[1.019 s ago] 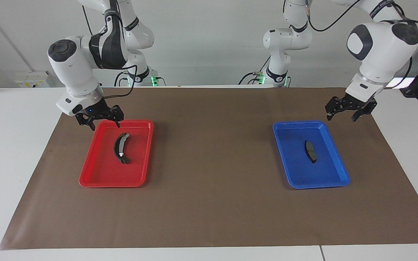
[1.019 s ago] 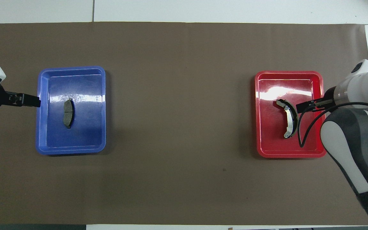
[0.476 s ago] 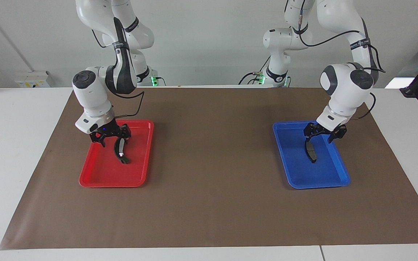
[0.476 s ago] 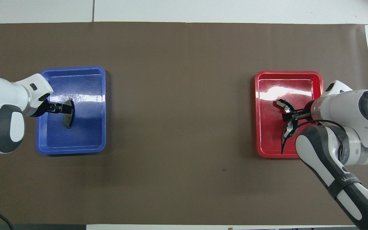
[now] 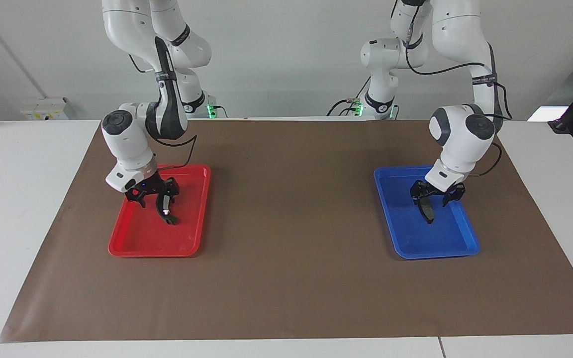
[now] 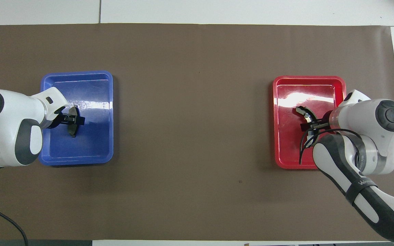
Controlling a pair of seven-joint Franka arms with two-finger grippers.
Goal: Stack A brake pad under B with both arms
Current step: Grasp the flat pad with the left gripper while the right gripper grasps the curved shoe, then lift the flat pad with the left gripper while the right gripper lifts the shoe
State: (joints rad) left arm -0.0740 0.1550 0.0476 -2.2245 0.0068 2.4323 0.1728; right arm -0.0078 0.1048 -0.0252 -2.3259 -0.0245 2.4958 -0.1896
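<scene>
We see a blue tray near the left arm's end of the brown mat, the short grey pad in it under the left gripper. In the red tray near the other end, the right gripper covers the long curved piece.

Wall: plain, pale grey-white.
Tabletop: white, with a thin seam line near one edge.
Mat: big, brown, flat on the tabletop.
Box on wall: small and white, low down.
Light: soft and even.
</scene>
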